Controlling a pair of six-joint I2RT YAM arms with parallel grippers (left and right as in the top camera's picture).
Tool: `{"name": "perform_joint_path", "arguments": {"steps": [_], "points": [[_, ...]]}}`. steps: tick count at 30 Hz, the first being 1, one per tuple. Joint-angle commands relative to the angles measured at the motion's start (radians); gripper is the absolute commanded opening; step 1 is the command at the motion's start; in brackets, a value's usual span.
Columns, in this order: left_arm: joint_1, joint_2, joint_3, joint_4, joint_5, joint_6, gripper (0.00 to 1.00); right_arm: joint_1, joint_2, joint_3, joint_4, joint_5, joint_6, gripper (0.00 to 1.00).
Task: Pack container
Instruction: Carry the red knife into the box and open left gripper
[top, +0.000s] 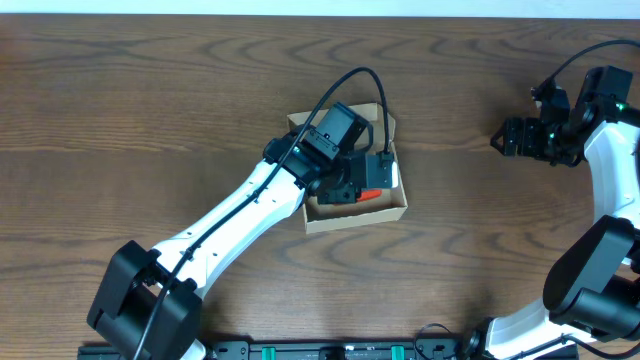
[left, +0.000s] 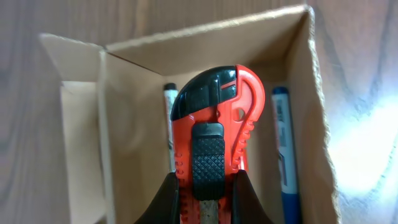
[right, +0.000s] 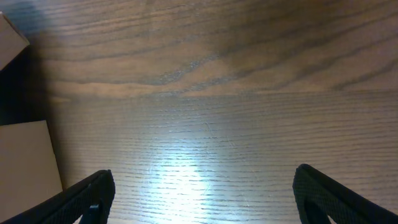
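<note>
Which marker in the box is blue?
The marker beside the box wall, right of the red cutter in the wrist view; the other marker is black-capped.

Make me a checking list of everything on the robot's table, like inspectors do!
Surface: brown wood-grain table, with light glare under the right wrist camera.
Job's things: open cardboard container. Inside are a blue marker and a dark-capped marker, with an orange box cutter held between them.
Clutter: nothing seen.
Grippers: left gripper has its fingers shut on the box cutter, inside the container. Right gripper is open and empty over bare table.
Cables: a black cable loops over the left wrist, and a second cable runs by the right arm.
Surroundings: dark rail along the table's near edge.
</note>
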Motion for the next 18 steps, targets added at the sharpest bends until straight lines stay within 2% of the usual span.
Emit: {"name": "perform_joint_path", "arguments": {"steps": [1, 12, 18], "points": [[0.000, 0.014, 0.033, 0.014, -0.002, 0.010, 0.06, 0.007, 0.000, -0.003, 0.000, -0.014, -0.013, 0.85], [0.003, 0.104, 0.033, 0.011, 0.019, -0.051, 0.05, 0.007, 0.000, -0.003, -0.002, -0.015, -0.013, 0.85], [0.031, 0.206, 0.033, 0.018, 0.016, -0.169, 0.06, 0.007, 0.000, -0.003, -0.005, -0.015, -0.013, 0.85]]}}
